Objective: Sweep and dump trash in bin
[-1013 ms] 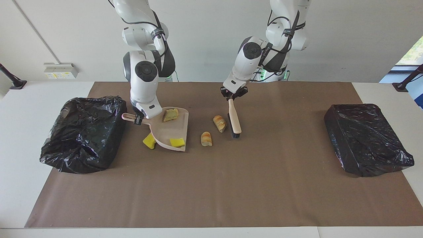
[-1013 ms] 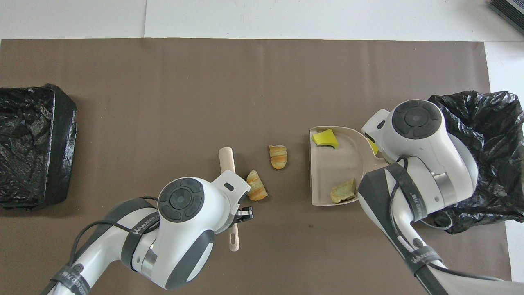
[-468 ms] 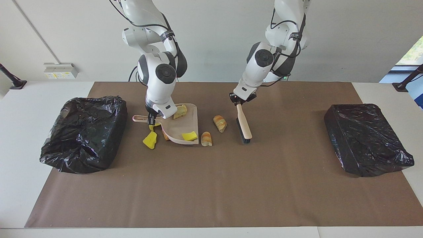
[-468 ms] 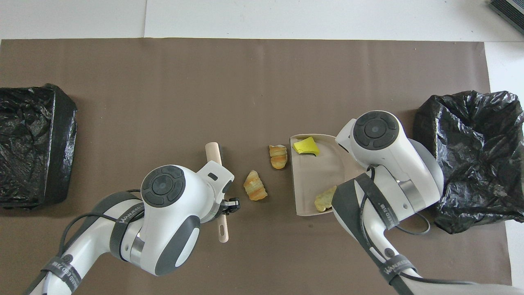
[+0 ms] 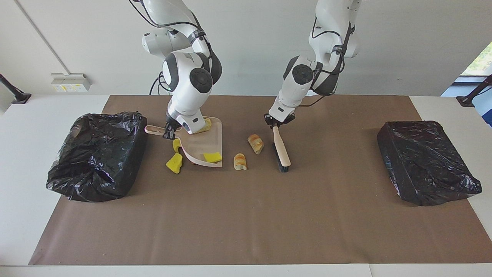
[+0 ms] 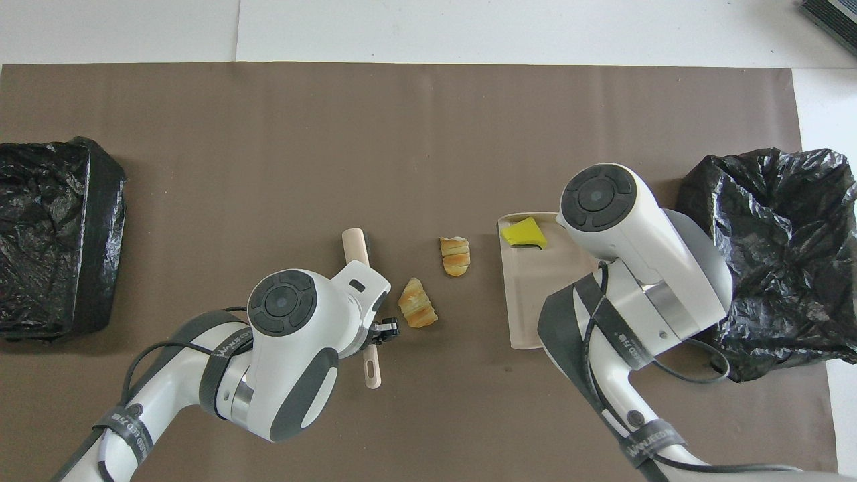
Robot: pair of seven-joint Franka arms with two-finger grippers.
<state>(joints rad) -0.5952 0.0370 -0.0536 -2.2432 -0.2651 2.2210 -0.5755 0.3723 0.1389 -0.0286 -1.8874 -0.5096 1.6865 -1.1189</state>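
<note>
Bin at the right arm's end: a box lined with a crumpled black bag [image 5: 98, 156], on the brown mat [image 5: 246, 231] near that short edge of the table, just beside the dustpan's handle.
Right gripper [image 5: 168, 132]: clamped shut on the pink dustpan handle, over the mat by the bin.
Dustpan [image 5: 205, 144]: pale pink, flat and wide, its open lip turned toward the bread pieces; it sits tilted.
Trash in the dustpan: one bright yellow sponge bit [image 5: 212, 157] near the lip at the corner farther from the robots; a greenish-tan slice [image 5: 203, 127] at the corner nearer the robots, partly hidden by the right arm.
Trash on the mat by the dustpan: two yellow sponge bits [image 5: 175, 162], one just under the handle end, one farther from the robots, both between dustpan and bin.
Trash mid-table: two tan, striped, bread-like pieces [image 5: 240, 161] and [image 5: 255, 143], apart from each other, between dustpan and brush.
Brush [image 5: 281, 150]: pale wooden handle, black bristles down on the mat, beside the bread piece nearer the robots.
Left gripper [image 5: 276, 122]: closed tight on the brush handle's top end.
Second bin [image 5: 424, 161]: black-bagged, near the table's edge at the left arm's end, well apart from everything.
</note>
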